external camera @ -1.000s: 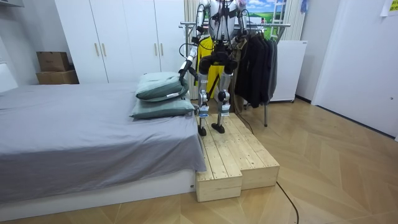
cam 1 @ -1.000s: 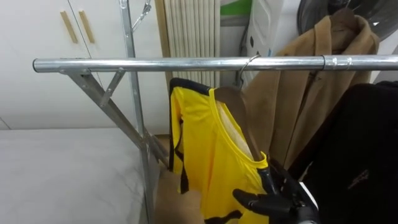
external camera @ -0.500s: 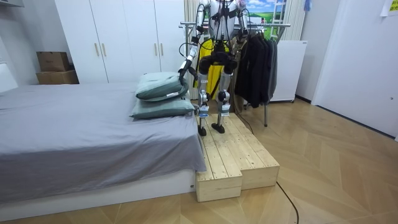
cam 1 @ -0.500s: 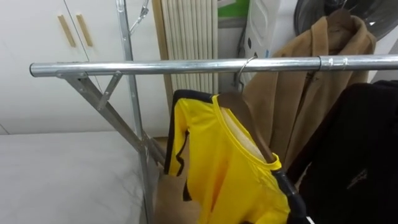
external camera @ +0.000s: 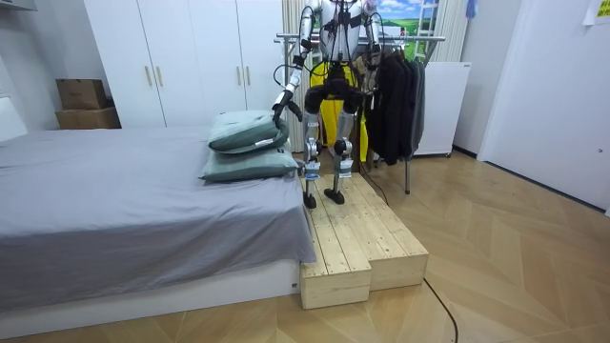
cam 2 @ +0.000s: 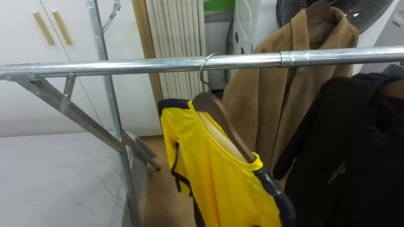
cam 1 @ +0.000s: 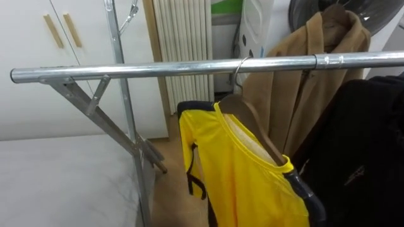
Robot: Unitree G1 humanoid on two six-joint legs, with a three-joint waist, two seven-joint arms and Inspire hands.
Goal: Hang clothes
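**Item:** yellow shirt, on a wooden hanger whose hook sits over the rail. It hangs just left of a tan coat.

**Handling (judged):** light, soft and slippery knit that would slide off if tugged by the cloth. It is best taken by the stiff hanger shoulder or by the neck under the hook.

**Right hand**: out of sight in the eye views. Its grip cannot be told.

**Left hand**: low at the robot's side, near the pillows. It is too small to read.

**Holders:**
- The rail carries the shirt and a black garment.
- The wardrobe has its doors closed, so its contents are unseen.
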